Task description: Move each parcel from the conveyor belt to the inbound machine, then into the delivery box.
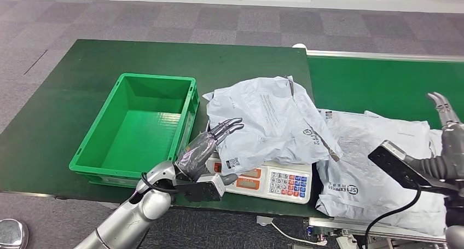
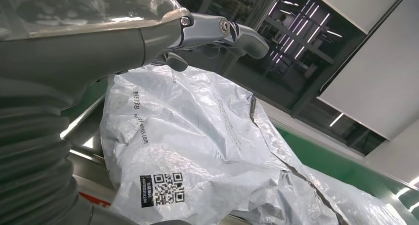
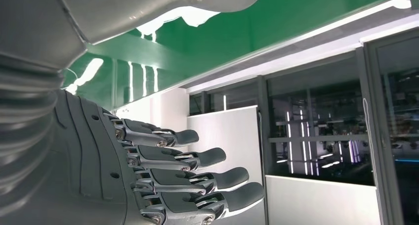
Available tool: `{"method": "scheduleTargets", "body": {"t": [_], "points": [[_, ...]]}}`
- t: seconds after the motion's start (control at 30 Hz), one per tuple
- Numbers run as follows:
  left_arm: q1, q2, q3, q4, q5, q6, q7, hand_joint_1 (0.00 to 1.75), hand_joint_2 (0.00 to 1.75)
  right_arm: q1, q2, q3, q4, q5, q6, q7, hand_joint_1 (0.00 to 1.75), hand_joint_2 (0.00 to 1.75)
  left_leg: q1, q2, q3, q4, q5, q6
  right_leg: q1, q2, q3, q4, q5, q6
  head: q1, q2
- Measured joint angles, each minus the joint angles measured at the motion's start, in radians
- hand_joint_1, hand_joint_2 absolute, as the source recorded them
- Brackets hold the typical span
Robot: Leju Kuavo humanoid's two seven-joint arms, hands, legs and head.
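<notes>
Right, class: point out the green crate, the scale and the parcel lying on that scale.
green crate [image 1: 143,133]: head view, bare inside floor.
scale [image 1: 284,181]: head view, its keypad.
parcel [image 1: 262,120]: head view, middle of the crumpled grey bag.

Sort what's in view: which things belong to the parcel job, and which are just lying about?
Job:
- parcel on scale
- second parcel on belt
- scale (inbound machine)
- green box
- belt
- left hand, open by the first parcel
- right hand, open

Lying about:
- white cable
</notes>
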Motion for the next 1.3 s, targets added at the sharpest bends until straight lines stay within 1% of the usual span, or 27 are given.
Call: {"method": "scheduleTargets", "body": {"t": [0.27, 0.53, 0.97, 1.3], "points": [[0.01, 0.008, 0.0, -0.011, -0.002, 0.0, 0.004, 0.0, 1.75, -0.023, 0.023, 0.0, 0.009, 0.017, -0.006, -0.01, 0.0, 1.75, 0.0, 0.0, 0.0, 0.0, 0.0, 0.0, 0.0, 0.0, 0.0, 0.0, 0.0, 0.0, 0.0, 0.0], [0.017, 0.01, 0.0, -0.017, -0.007, -0.001, 0.009, 0.0, 1.75, -0.053, 0.027, 0.001, 0.036, 0.007, -0.004, -0.027, 0.0, 1.75, 0.0, 0.0, 0.0, 0.0, 0.0, 0.0, 0.0, 0.0, 0.0, 0.0, 0.0, 0.0, 0.0, 0.0], [0.024, 0.016, 0.0, -0.017, -0.018, -0.001, 0.01, 0.0, 1.75, -0.064, 0.034, 0.013, 0.06, 0.009, -0.007, -0.031, 0.0, 1.75, 0.0, 0.0, 0.0, 0.0, 0.0, 0.0, 0.0, 0.0, 0.0, 0.0, 0.0, 0.0, 0.0, 0.0], [0.04, 0.018, 0.0, -0.022, -0.023, 0.0, 0.012, 0.0, 1.75, -0.062, 0.06, 0.018, 0.089, 0.034, -0.016, -0.016, 0.0, 1.75, 0.0, -0.001, -0.001, 0.0, 0.0, 0.0, 0.0, -0.001, 0.0, 0.0, 0.0, 0.0, 0.0, 0.0]]}}
